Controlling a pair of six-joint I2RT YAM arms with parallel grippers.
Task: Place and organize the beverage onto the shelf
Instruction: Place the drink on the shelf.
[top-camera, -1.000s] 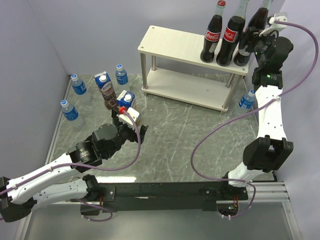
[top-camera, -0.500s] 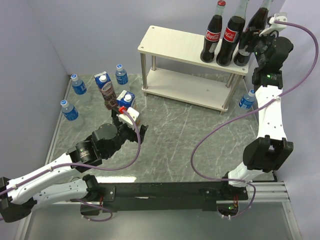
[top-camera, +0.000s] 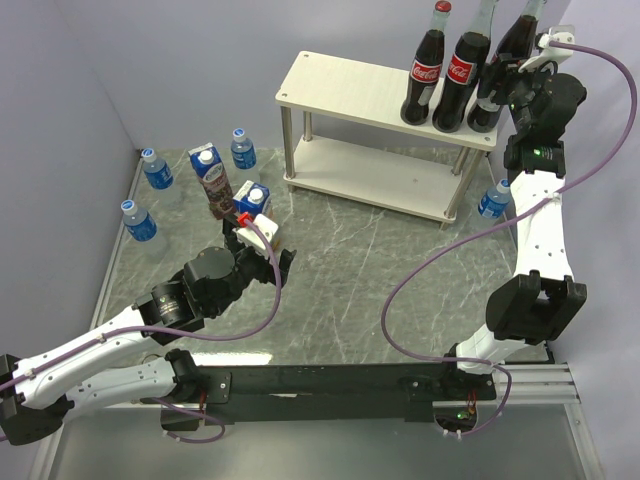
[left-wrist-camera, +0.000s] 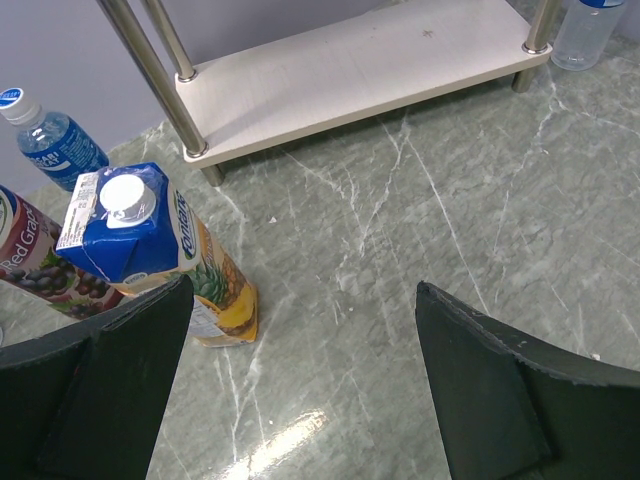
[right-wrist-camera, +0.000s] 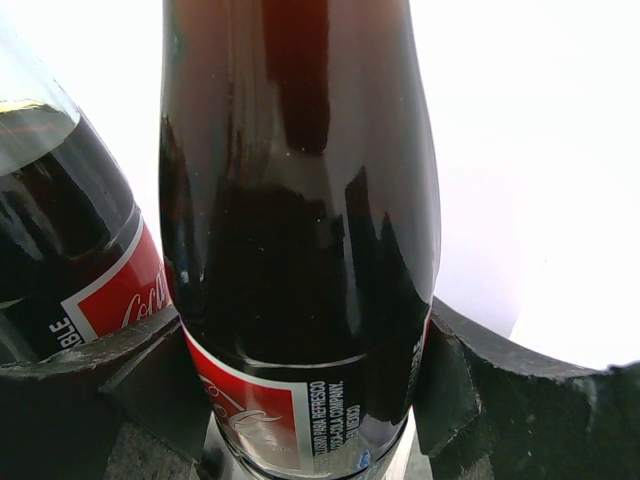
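Dark cola bottle (right-wrist-camera: 300, 200), upper right on the shelf (top-camera: 345, 85), sits clamped in the right claw (right-wrist-camera: 300, 390); releasing likely comes next. Left claw (left-wrist-camera: 300, 380) gapes.

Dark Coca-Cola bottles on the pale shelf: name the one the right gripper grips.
The rightmost dark Coca-Cola bottle, clamped in the right gripper; the other two stand free.

The cola bottles (top-camera: 463, 70) are showing dark with red-and-white labels, the shelf (top-camera: 340, 85) pale whitish, the table (top-camera: 380, 260) grey-green with white marble veining
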